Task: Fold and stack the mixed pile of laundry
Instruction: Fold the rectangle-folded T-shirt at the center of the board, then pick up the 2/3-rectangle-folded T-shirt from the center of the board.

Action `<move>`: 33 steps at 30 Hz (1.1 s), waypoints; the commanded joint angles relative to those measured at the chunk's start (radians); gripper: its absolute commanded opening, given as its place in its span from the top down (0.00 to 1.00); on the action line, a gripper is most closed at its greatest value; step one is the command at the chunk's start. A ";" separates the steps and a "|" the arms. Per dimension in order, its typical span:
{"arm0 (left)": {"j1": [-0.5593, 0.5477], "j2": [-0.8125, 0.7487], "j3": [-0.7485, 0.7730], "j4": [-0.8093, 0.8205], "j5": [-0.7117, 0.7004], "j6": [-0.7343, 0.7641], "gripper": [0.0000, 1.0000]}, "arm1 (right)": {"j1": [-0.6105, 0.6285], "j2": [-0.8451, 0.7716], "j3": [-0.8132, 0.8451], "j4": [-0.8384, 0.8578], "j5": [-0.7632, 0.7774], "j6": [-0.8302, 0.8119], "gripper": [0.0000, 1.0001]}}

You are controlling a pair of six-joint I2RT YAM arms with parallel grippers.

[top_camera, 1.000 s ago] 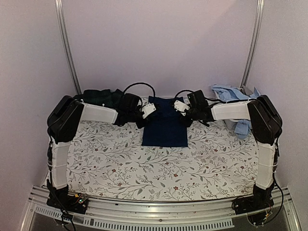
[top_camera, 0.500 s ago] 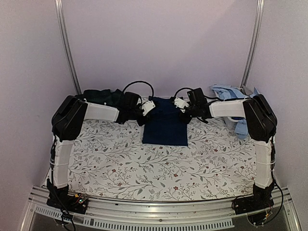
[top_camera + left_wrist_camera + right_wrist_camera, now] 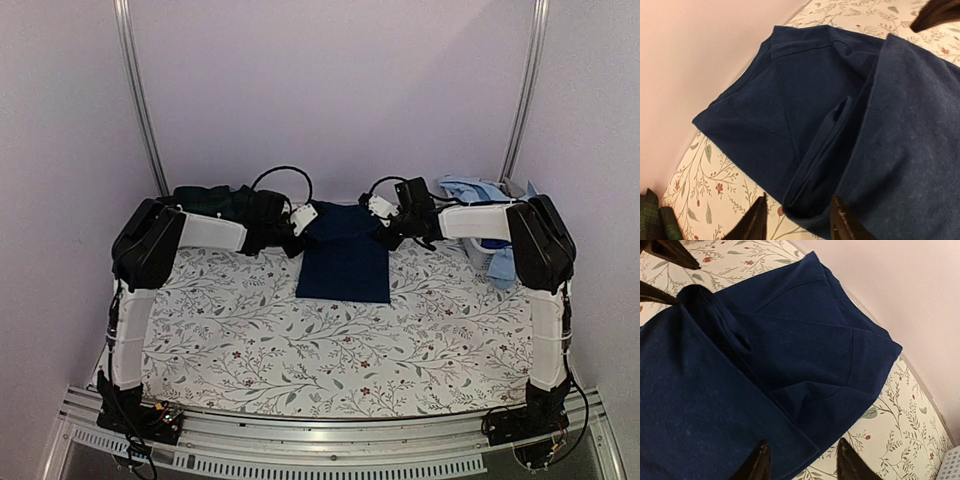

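From above, a navy T-shirt (image 3: 343, 258) lies folded in a neat long shape at the back middle of the desk (image 3: 330, 415). It rests on a white sheet (image 3: 300, 340) with leafy vines printed on it. The left arm (image 3: 205, 232) and the right arm (image 3: 480, 222) reach in to the shirt's two far corners. A dark green plaid piece (image 3: 208, 200) sits bunched at the back left. Light blue shirts (image 3: 478, 193) are heaped at the back right.

In the left wrist view, the shirt is dark blue and soft, with one side folded over the middle. A rolled fold runs down toward the camera. The left fingers (image 3: 759, 222) stand a little apart, one on each side of that fold's near end, not squeezing it. A bit of green plaid shows in the bottom left corner.

In the right wrist view, the shirt's far corner lies flat near the pink wall (image 3: 900, 285). The right fingers (image 3: 847, 462) are also a little apart over the shirt's edge, holding nothing. A pale basket (image 3: 952, 464) with small holes peeks in at the bottom right corner; I cannot tell what is in it.
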 commanded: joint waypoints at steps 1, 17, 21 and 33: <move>0.032 -0.090 0.025 0.029 -0.085 -0.048 0.50 | -0.016 -0.046 0.038 -0.010 0.021 0.023 0.44; 0.054 -0.387 0.075 -0.389 -0.081 -0.565 0.01 | -0.024 -0.272 0.166 -0.399 -0.009 0.446 0.03; 0.059 -0.463 -0.083 -0.430 0.120 -0.721 0.23 | -0.026 -0.290 0.039 -0.471 -0.268 0.605 0.13; 0.067 -0.553 -0.559 -0.229 0.365 -1.096 0.57 | -0.027 -0.378 -0.426 -0.251 -0.510 0.979 0.35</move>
